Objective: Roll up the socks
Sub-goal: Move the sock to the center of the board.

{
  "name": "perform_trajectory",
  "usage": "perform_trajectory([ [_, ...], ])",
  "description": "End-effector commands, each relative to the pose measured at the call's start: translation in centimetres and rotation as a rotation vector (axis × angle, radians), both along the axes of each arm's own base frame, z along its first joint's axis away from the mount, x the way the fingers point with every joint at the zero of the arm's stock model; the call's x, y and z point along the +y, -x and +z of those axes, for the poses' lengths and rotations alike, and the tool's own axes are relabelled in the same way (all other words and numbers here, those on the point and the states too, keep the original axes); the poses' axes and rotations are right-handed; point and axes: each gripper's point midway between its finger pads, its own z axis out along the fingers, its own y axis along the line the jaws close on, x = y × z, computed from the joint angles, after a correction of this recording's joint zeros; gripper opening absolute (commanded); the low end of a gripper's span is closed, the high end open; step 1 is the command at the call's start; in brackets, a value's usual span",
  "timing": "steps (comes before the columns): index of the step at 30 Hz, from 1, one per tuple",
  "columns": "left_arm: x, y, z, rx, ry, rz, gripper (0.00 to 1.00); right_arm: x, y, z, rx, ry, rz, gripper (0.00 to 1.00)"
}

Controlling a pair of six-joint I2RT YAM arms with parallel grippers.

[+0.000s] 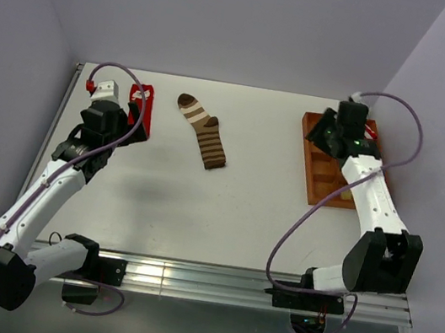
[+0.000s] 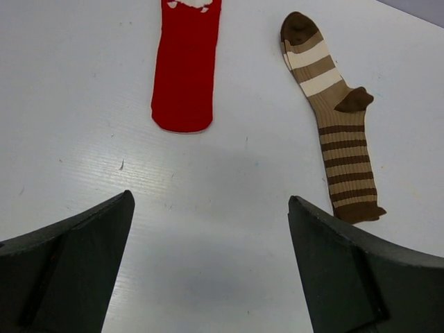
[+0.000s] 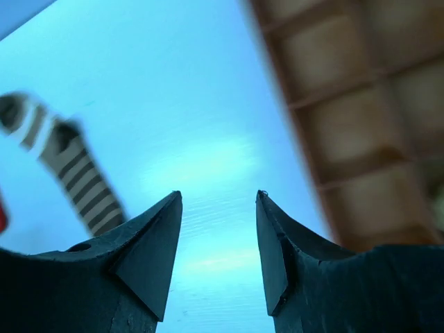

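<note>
The left arm stretches from its base up the left side of the bench (image 1: 225,201), elbow bent. Its pincer (image 2: 209,200) is spread wide and holds nothing. The right arm rises from its base, folds at the elbow and reaches to the far right, where its wrist hangs over a wooden tray (image 1: 318,182). The right pincer (image 3: 218,194) has its jaws parted, with only bare bench showing between them.

From above, the left wrist hides part of the red sock (image 1: 141,112). The left wrist view shows that sock lying flat ahead of the fingertips and apart from them, with a white mark at its far end. The striped sock (image 1: 203,132) lies flat toward the far side of the bench, to the right of the red sock and apart from it. The right wrist view is blurred and blue-tinted. It shows the striped sock off to the left and the tray's compartments to the right.
</note>
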Motion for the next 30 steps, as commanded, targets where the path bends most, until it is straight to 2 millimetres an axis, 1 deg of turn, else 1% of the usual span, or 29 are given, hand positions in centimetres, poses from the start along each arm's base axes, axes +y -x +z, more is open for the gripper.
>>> perform_trajectory([
  [1, -0.1, -0.1, 1.9, -0.074, -0.005, -0.034, 0.98, 6.9, -3.6, 2.2, -0.120, -0.050, 0.207, 0.54],
  [2, -0.1, 0.0, 2.0, -0.080, -0.005, -0.035, 0.98, 9.6, -3.8, 2.2, -0.128, -0.046, 0.275, 0.54],
  [3, -0.1, 0.1, 2.5, -0.096, -0.003, -0.035, 0.98, 11.0, -4.3, 2.7, -0.139, -0.035, 0.308, 0.54],
  [4, 0.1, 0.2, 2.6, -0.103, -0.005, -0.030, 0.98, 12.1, -5.0, 1.2, -0.112, -0.004, 0.345, 0.54],
  [5, 0.1, 0.3, 2.8, -0.116, -0.009, -0.033, 0.98, 13.5, -5.3, 0.9, -0.114, 0.009, 0.379, 0.54],
  [6, 0.2, 0.5, 3.2, -0.134, -0.007, -0.032, 0.97, 16.1, -5.3, 1.2, -0.129, 0.017, 0.440, 0.54],
  [7, 0.3, 0.6, 3.4, -0.145, -0.007, -0.028, 0.96, 17.4, -5.7, -0.3, -0.103, 0.034, 0.478, 0.54],
  [8, 0.5, 0.8, 3.7, -0.162, -0.005, -0.021, 0.97, 18.4, -5.9, -0.7, -0.101, 0.041, 0.501, 0.53],
  [9, 0.7, 0.8, 3.8, -0.169, -0.006, -0.010, 0.97, 20.5, -6.0, -0.4, -0.114, 0.049, 0.542, 0.53],
  [10, 1.1, 0.8, 3.8, -0.172, -0.010, 0.011, 0.97, 21.4, -6.3, -2.2, -0.082, 0.079, 0.563, 0.53],
  [11, 1.3, 0.9, 3.9, -0.172, -0.015, 0.025, 0.97, 22.3, -6.5, -2.6, -0.083, 0.094, 0.581, 0.53],
  [12, 1.4, 0.9, 4.0, -0.174, -0.016, 0.032, 0.98, 24.2, -6.2, -2.6, -0.090, 0.104, 0.621, 0.53],
  [13, 1.5, 0.9, 4.0, -0.174, -0.015, 0.041, 0.98, 25.2, -6.1, -4.3, -0.062, 0.125, 0.653, 0.53],
  [15, 1.7, 0.9, 4.1, -0.177, -0.016, 0.049, 0.98, 26.8, -6.3, -5.1, -0.062, 0.145, 0.672, 0.52],
  [16, 1.7, 0.9, 4.0, -0.176, -0.015, 0.050, 0.99, 28.2, -5.9, -6.6, -0.044, 0.153, 0.703, 0.52],
  [17, 1.6, 0.9, 4.0, -0.177, -0.014, 0.045, 0.99, 28.8, -6.0, -7.2, -0.042, 0.159, 0.707, 0.52],
  [18, 1.6, 0.9, 4.0, -0.178, -0.011, 0.044, 0.99, 29.4, -6.0, -8.5, -0.020, 0.156, 0.711, 0.51],
  [19, 1.5, 0.9, 4.0, -0.176, -0.012, 0.041, 1.00, 30.1, -5.7, -9.0, -0.009, 0.153, 0.726, 0.51],
  [21, 1.6, 0.9, 4.0, -0.179, -0.013, 0.042, 1.00, 30.7, -5.7, -10.5, 0.015, 0.149, 0.733, 0.50],
  [23, 1.6, 0.9, 4.0, -0.178, -0.015, 0.041, 0.99, 31.3, -5.3, -11.5, 0.030, 0.156, 0.748, 0.49],
  [24, 1.5, 0.9, 3.9, -0.176, -0.013, 0.040, 0.99, 31.2, -5.3, -12.5, 0.047, 0.167, 0.735, 0.48],
  [26, 1.4, 0.8, 3.7, -0.170, -0.013, 0.034, 0.99, 31.2, -4.8, -13.6, 0.091, 0.186, 0.723, 0.47],
  [27, 1.3, 0.8, 3.8, -0.170, -0.009, 0.031, 0.99, 31.0, -4.6, -14.6, 0.114, 0.195, 0.714, 0.47],
  [30, 1.3, 0.7, 3.6, -0.162, -0.011, 0.031, 0.98, 30.5, -3.1, -16.6, 0.173, 0.213, 0.702, 0.45],
])
